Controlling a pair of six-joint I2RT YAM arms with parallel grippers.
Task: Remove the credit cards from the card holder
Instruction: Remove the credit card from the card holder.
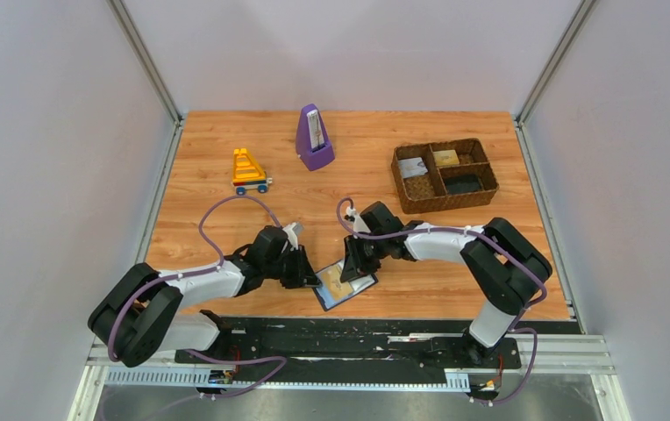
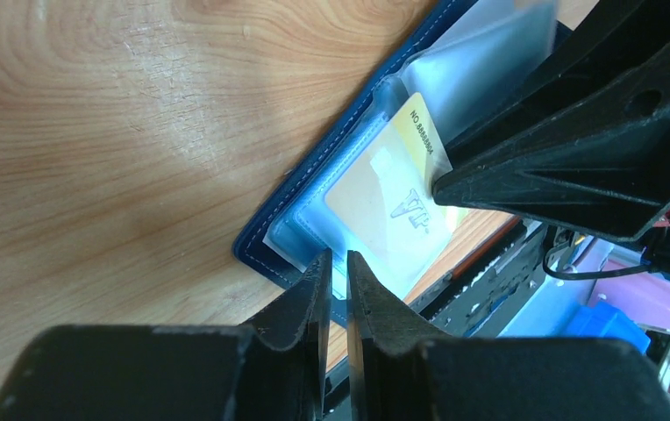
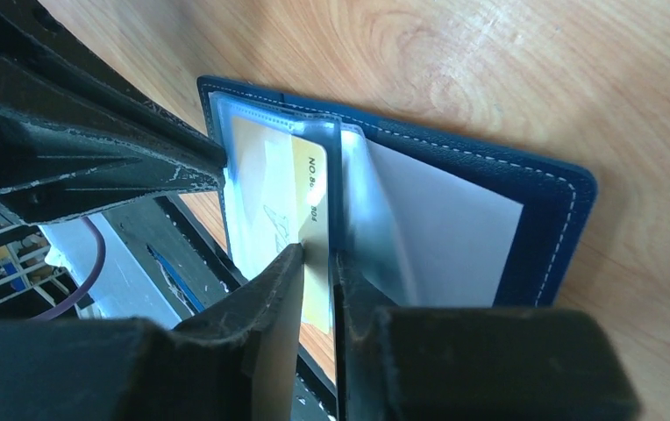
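We see the card holder lying open near the desk's near edge, about mid-width, turned at an angle w/ one corner pointing at the black base rail. Its stitched blue rim sits on bare wood on the far and right sides. The near side runs close to the desk edge, so there's little room there.

L gripper comes in from the left. Its tips are nearly together over the holder's rim and a clear sleeve page at the near-left side.

R gripper comes in from the right, tips closing on the edge of the yellow VIP card. That card sits in a clear sleeve page lifted off the cover. We can't tell if the tips touch bare card or the sleeve over it.

The two grippers are close, approx. facing each other across the holder, w/ only a narrow gap between them.

Well apart, toward the far edge, are an orange-yellow toy at left, a purple metronome mid, and a woven basket by the far-right corner. Open wood lies between those and the holder.
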